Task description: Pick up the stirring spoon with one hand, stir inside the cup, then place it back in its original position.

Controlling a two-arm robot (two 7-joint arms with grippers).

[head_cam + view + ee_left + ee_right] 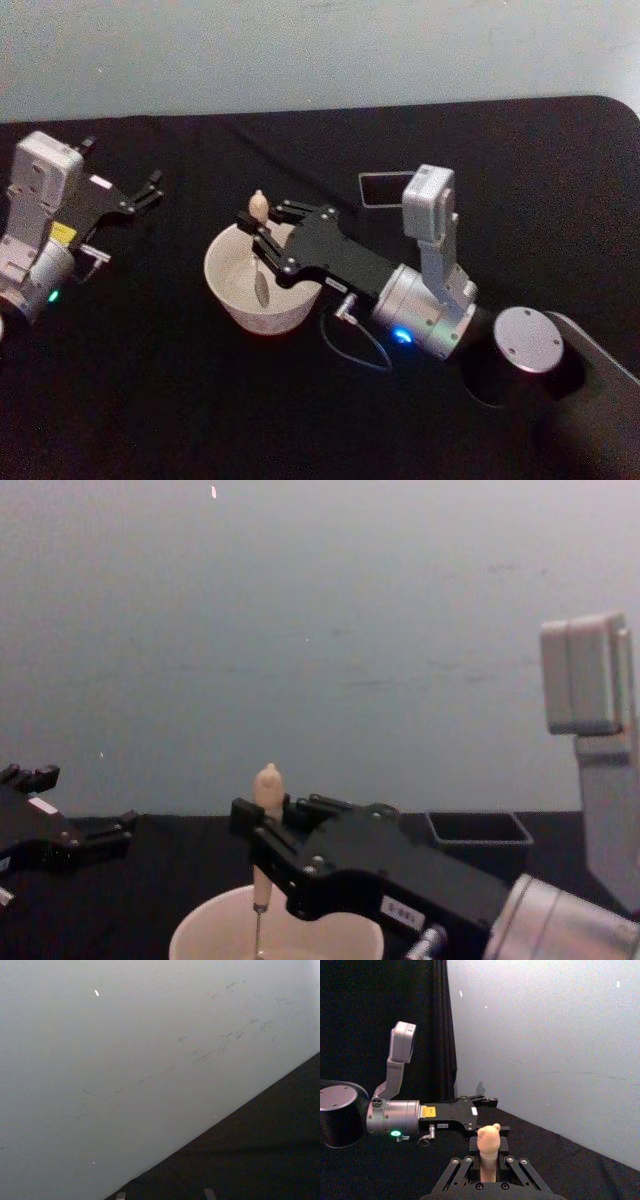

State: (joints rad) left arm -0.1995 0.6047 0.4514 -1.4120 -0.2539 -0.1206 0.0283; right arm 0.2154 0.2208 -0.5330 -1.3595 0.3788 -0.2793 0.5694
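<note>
Jaws of the right gripper pinched the beige handle of the stirring spoon, which stood upright with its bowl down inside the cup. Pickup looked done and stirring seemed under way; returning the spoon remained. The left gripper sat parked well to the left, jaws spread. I counted one spoon, one cup, one dark holder

Cup: plain off-white. Stirring spoon: beige handle, silver shaft. Right gripper: black; blue lamp on silver wrist. Left gripper, 9 o'clock: black; green lamp. Table: black. Wall: pale grey.
</note>
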